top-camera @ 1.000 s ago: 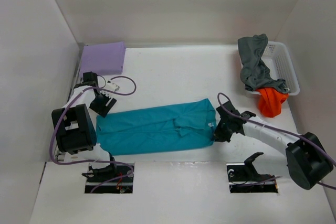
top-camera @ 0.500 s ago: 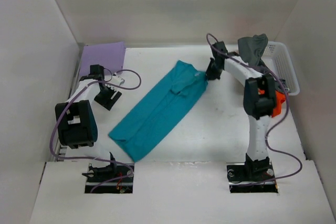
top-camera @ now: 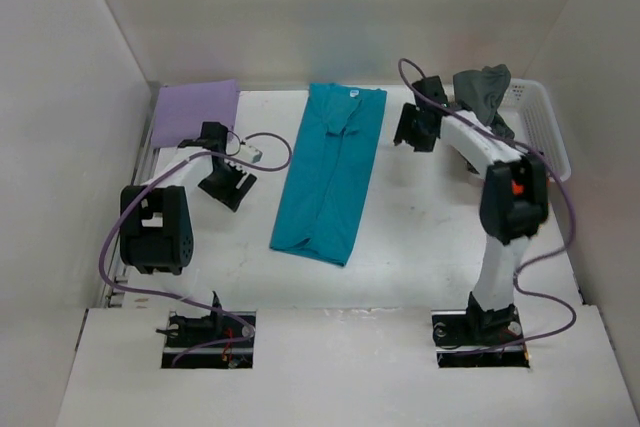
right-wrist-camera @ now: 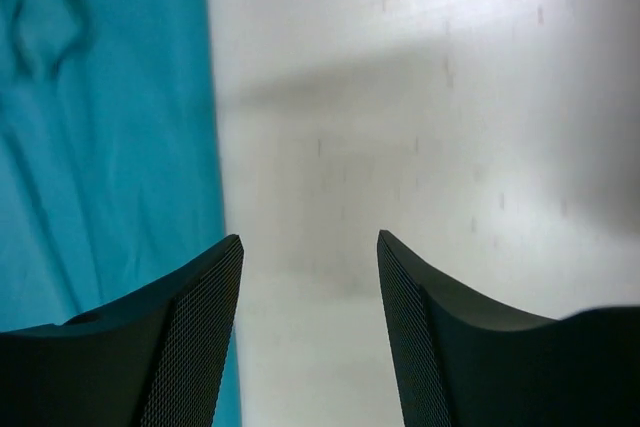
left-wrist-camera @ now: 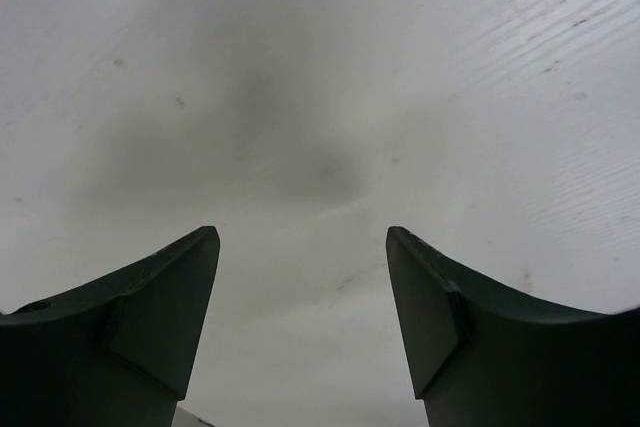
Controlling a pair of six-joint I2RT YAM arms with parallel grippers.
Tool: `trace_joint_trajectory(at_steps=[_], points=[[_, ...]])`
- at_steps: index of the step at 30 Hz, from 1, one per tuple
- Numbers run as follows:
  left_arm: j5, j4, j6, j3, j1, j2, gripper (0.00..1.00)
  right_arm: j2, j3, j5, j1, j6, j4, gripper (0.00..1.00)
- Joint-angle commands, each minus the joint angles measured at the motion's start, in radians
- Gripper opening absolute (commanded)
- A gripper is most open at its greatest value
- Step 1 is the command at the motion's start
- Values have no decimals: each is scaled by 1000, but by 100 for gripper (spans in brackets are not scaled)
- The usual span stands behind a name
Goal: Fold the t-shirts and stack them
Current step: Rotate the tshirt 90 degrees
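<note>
Top external shows you the folded teal t-shirt (top-camera: 332, 175) stretched toward 12 o'clock mid-table (top-camera: 430, 247). Your right gripper (top-camera: 412, 129), at its 3 o'clock, stands released and empty, and so does your left gripper (top-camera: 228, 187).

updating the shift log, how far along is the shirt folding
Done: the lavender shirt lies folded in the far left corner. In hand: the teal shirt lies mid-table as a long narrow strip, not yet folded short; the right gripper sits beside it, jaws open, holding nothing. Left: the dark grey shirt hangs over the basket, unfolded.
</note>
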Motion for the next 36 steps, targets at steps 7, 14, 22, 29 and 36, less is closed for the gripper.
trace_joint_trajectory(at_steps=[7, 14, 22, 29, 36], points=[[114, 28, -80, -95, -122, -92, 66, -605, -759, -12, 308, 327, 319, 63], [148, 58, -141, -138, -190, -126, 66, -655, -1009, -30, 545, 647, 499, 62], [96, 127, -143, -239, -217, -265, 65, -554, -1078, -21, 667, 784, 695, 61], [-40, 190, 30, -325, -292, -604, 70, -449, -1061, -34, 704, 820, 723, 42], [-24, 8, 545, -452, -513, -795, 67, -543, -1146, -6, 691, 804, 745, 1]])
